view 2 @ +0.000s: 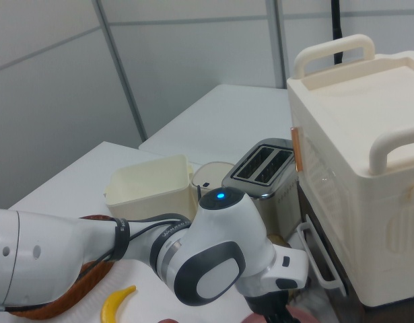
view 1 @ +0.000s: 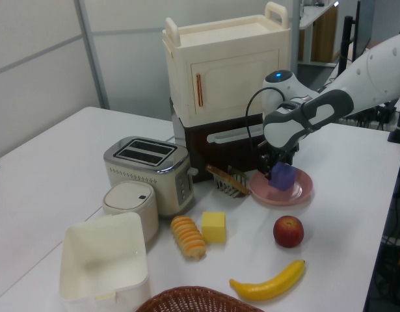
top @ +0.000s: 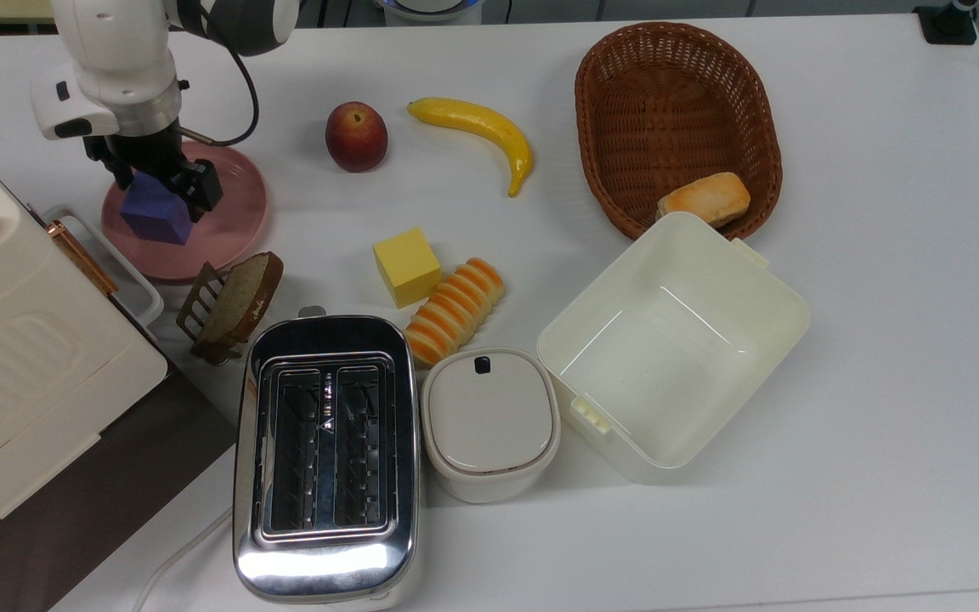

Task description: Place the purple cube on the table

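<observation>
The matte, plain-faced purple cube (top: 152,217) sits on the round pink plate (top: 230,212), a smooth shallow dish on the flat white tabletop (top: 880,340). The black two-fingered hand (top: 162,180) is lowered over the cube, its fingers spread to either side of the block; whether they press on its faces cannot be told. In the left view the cube (view 1: 283,176) shows below the hand (view 1: 276,160). A glossy peach (top: 356,136) and a curved yellow banana (top: 477,132) lie near, and a yellow cube (top: 406,266) rests beside a ridged bread roll (top: 454,310).
</observation>
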Robot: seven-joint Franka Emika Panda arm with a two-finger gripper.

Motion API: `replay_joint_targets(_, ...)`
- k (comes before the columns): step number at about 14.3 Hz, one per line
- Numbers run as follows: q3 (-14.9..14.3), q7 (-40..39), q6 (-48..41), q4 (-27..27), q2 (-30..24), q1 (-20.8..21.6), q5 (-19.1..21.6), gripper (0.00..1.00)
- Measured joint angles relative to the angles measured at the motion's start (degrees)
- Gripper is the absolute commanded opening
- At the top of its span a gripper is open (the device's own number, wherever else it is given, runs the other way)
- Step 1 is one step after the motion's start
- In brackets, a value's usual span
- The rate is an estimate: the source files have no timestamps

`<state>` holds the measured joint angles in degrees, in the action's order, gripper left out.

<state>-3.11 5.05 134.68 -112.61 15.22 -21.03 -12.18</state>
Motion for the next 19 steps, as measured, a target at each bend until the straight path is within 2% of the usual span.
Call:
replay_joint_targets(11, -0.23, 0.0, 0.44, 0.18, 0.54, -1.25, -1.99, 0.98)
replay_joint_targets(12, -0.24, 0.0, 0.44, 0.18, 0.65, -1.25, -2.37, 0.79)
replay_joint_targets(14, -0.23, 0.0, 0.44, 0.16, 0.99, -1.24, -3.66, 0.33)
replay_joint_targets(15, -0.22, 0.0, 0.44, 0.12, 1.38, -1.2, -4.75, 0.22)
replay_joint_targets(16, -0.21, 0.0, 0.44, 0.12, 1.88, -1.15, -5.77, 0.17)
replay_joint_targets(19, -0.19, 0.02, 0.64, 0.35, 2.66, -1.08, -6.88, 0.15)
